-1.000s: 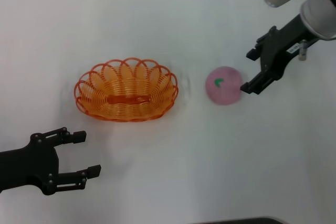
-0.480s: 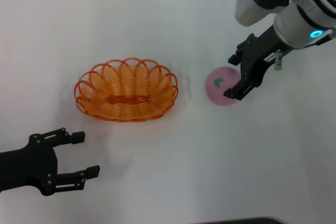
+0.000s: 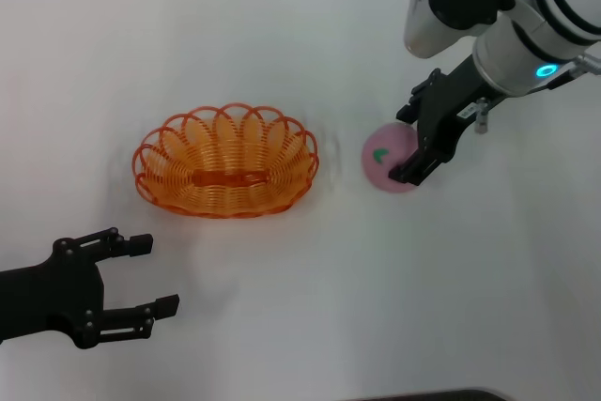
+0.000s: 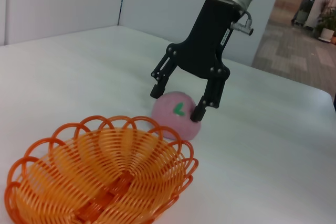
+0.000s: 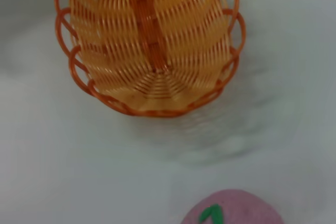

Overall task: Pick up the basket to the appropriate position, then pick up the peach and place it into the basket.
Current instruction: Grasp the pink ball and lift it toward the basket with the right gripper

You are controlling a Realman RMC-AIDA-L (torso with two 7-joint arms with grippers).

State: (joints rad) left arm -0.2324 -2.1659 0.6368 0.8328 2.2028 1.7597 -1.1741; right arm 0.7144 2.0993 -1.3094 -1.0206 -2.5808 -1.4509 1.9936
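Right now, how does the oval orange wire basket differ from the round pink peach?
The oval orange wire basket is wide, open and see-through; the round pink peach is smaller, solid and matte. The basket stands free; the peach sits between the open fingers of the right gripper. Both rest on the white table.

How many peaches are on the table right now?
1. The peach sits on the white table to the right of the basket, between the open fingers of the right claw. Nothing shows in the basket; no others are visible.
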